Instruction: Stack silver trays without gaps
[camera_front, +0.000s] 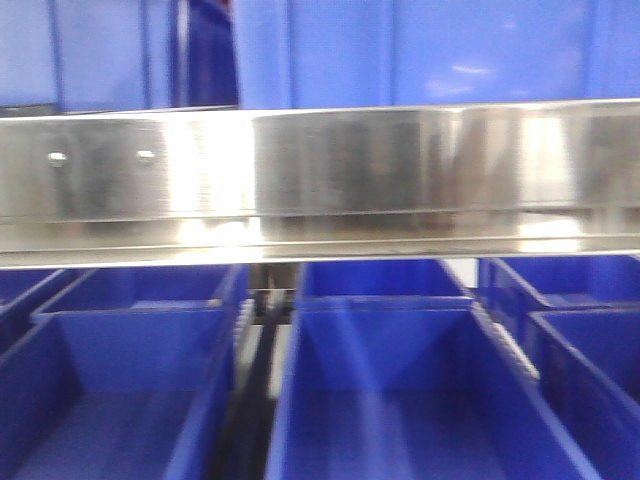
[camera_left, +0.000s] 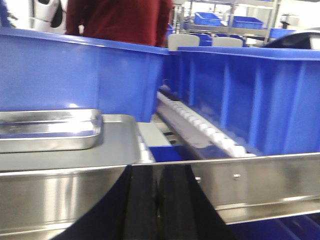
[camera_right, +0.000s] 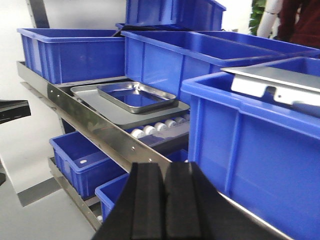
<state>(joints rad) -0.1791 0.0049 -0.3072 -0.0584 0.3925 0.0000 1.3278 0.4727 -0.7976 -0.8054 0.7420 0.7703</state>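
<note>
- A small shallow shiny stainless-steel tray (camera_right: 136, 97) sat inside a larger flat silver tray (camera_right: 100, 107) on the roller shelf, at about ten o'clock in the right wrist view; the two were nested, the smaller one's base resting on the larger one's floor.
- In the left wrist view the same small tray (camera_left: 47, 129) lay at nine o'clock, on the grey floor of the larger tray (camera_left: 112, 145).
- A third silver tray (camera_right: 280, 82) rested across the rim of a deep blue plastic bin (camera_right: 250, 150) at two o'clock in the right wrist view (it looked slightly tilted).
- The left gripper (camera_left: 157, 205) showed its black pads pressed together at six o'clock, holding nothing.
- The right gripper (camera_right: 164, 202) likewise had its pads closed against each other, empty.
- A long steel rail with screw heads (camera_front: 320, 175) ran across the front view, with blue bins (camera_front: 400, 400) below it.
- White rollers (camera_left: 200, 125) lined the shelf between bins.
- A person in a dark red top (camera_left: 120, 20) stood behind, at twelve o'clock.
</note>
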